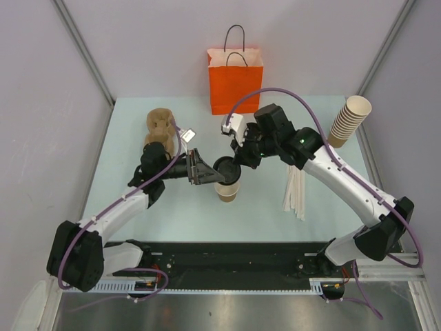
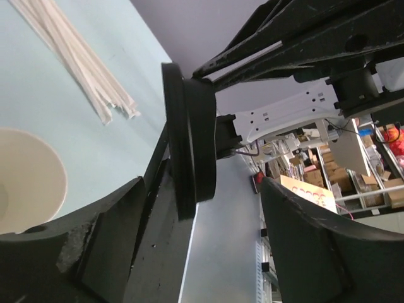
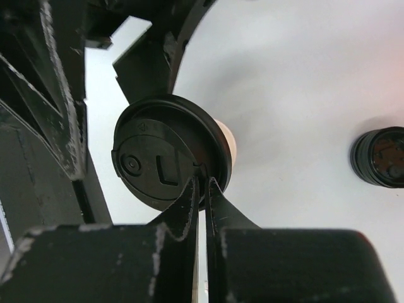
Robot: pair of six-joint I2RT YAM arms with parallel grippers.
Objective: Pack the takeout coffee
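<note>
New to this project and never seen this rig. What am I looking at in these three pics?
Two robot arms are bolted at the near edge of the table, each ending in a two-finger gripper. The overhead picture looks down from behind them. The other two come from cameras on the left and right wrists, so the big black shapes there are each arm's own fingers.

On the table are an orange bag at the back, a leaning stack of tan cups, white sticks, brown moulded cardboard and one open paper cup.

The right gripper pinches a black lid by its rim over that cup. The left gripper is open beside the lid, holding nothing.
</note>
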